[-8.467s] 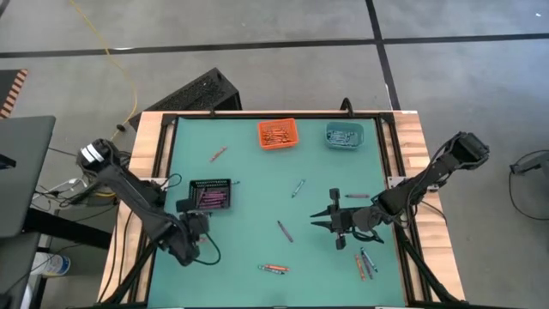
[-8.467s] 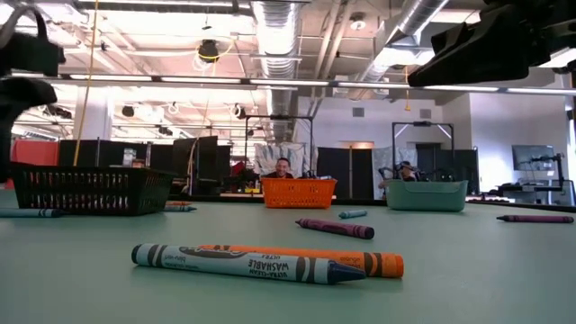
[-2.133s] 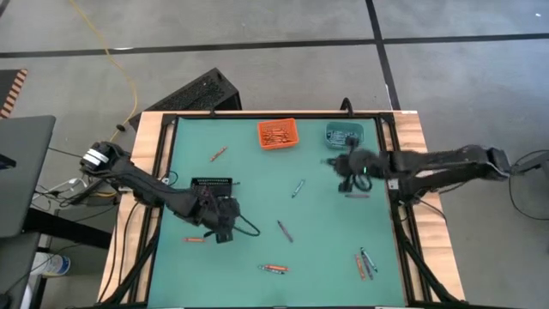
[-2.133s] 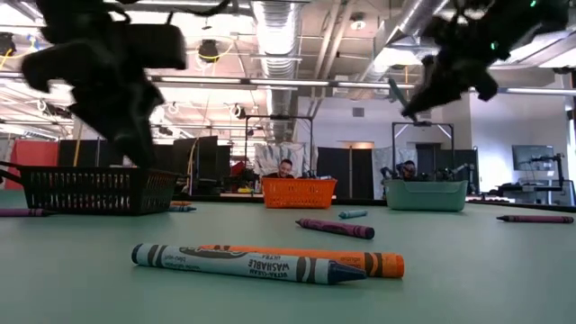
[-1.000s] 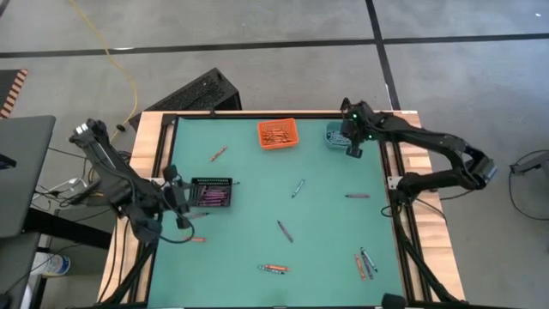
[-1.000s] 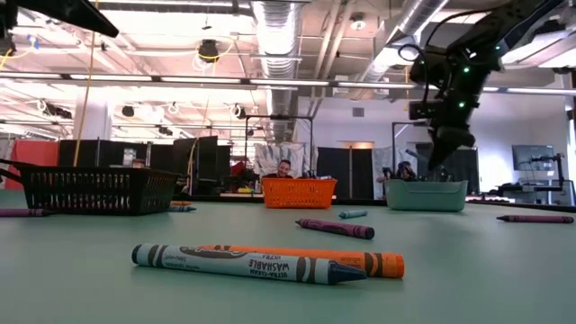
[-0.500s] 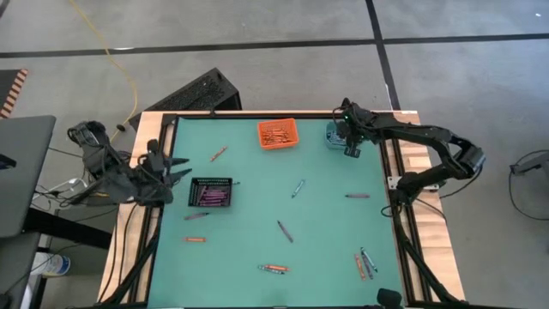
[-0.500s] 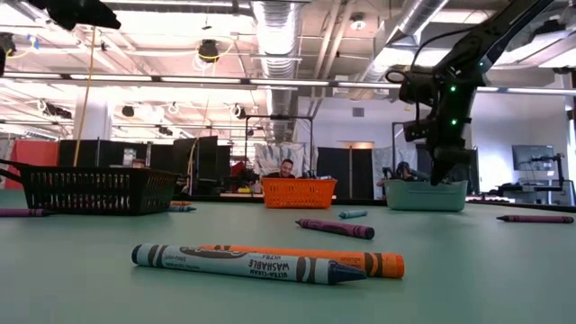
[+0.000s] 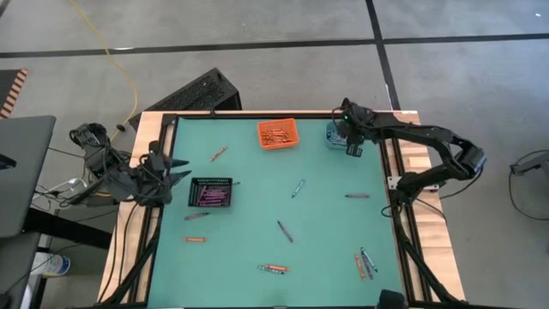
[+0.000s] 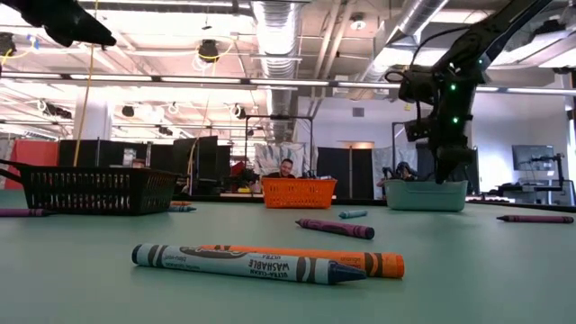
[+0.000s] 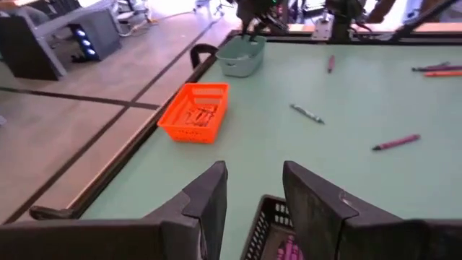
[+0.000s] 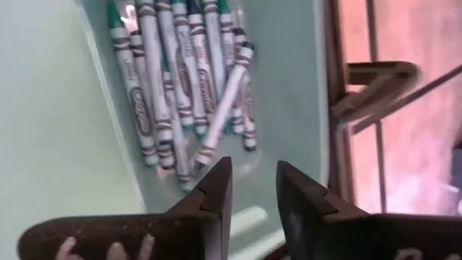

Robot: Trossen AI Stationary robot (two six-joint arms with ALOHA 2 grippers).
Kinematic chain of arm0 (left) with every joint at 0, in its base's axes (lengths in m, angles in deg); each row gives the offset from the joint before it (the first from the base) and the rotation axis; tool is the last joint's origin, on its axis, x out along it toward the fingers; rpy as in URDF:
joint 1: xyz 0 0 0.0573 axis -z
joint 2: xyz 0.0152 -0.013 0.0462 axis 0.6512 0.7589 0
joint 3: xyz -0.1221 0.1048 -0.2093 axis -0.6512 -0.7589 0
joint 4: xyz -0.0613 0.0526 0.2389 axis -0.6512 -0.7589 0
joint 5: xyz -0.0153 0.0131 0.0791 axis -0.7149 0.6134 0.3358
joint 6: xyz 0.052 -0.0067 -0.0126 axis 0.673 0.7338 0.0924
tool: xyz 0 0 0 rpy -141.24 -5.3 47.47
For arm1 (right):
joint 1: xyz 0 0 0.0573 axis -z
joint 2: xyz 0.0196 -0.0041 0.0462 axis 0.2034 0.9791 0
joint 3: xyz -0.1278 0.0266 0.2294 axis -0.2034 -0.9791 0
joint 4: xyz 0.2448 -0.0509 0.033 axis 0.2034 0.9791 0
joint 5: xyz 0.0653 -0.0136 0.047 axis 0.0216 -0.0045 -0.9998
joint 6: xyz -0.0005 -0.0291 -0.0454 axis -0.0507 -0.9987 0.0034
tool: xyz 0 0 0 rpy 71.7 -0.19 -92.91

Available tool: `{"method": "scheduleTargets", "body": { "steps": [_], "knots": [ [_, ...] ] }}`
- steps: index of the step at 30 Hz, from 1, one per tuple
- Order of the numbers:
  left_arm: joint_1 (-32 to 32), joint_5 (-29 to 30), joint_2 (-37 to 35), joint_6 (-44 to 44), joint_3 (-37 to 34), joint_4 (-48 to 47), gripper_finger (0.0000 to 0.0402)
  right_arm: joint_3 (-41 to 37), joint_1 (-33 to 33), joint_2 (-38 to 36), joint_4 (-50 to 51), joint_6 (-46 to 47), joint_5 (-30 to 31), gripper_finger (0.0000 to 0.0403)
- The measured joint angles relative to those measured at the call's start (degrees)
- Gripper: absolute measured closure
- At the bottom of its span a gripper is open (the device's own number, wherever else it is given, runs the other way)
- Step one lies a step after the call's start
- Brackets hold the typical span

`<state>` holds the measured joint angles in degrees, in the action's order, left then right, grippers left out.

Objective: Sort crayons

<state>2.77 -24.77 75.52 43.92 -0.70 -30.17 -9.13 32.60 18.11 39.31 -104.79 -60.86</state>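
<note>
Green tabletop holds scattered crayons (image 9: 277, 269); the right gripper (image 12: 253, 189), fingers parted and empty over the teal bin (image 9: 344, 136) at one o'clock, should lift straight clear; left gripper (image 11: 253, 198) waits open at nine.

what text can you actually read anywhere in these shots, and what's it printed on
"ULTRA-CLEAN WASHABLE", upside down, on the paper wrapper of the blue-teal crayon lying nearest the low camera, in front of an orange crayon.
Wrappers of the teal crayons heaped in the pale teal plastic bin, under the right gripper: "Crayola", the rest too blurred to read.
Little else legible, in any view.
</note>
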Motion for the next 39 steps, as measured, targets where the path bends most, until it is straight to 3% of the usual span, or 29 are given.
{"method": "scheduleTargets", "body": {
  "steps": [6,11,16,19,22,32,39],
  "knots": [
    [0.0,-5.6,0.0,0.0,0.0,0.0,0.0276,7.7,-4.4,-2.8,10.7,4.1,0.8,0.0295],
    [0.0,-10.8,0.0,0.0,0.0,0.0,0.0276,16.4,-11.2,-4.4,22.8,16.8,0.0,0.0295],
    [0.0,-15.3,0.0,0.0,0.0,0.0,0.0276,21.5,-20.5,-5.6,33.7,36.4,-9.8,0.0294],
    [0.0,-17.2,0.0,0.0,0.0,0.0,0.0276,21.6,-27.6,-6.2,37.3,46.1,-15.6,0.0294],
    [0.0,-18.4,0.0,0.0,0.0,0.0,0.0276,21.3,-35.3,-6.2,40.9,52.7,-17.7,0.0294],
    [0.0,-18.5,0.0,0.0,0.0,0.0,0.0276,20.3,-58.0,-6.1,42.1,69.9,-15.1,0.0294],
    [0.0,-18.5,0.0,0.0,0.0,0.0,0.0276,12.2,-66.6,-6.0,41.5,71.4,-14.4,0.0294]
  ]
}}
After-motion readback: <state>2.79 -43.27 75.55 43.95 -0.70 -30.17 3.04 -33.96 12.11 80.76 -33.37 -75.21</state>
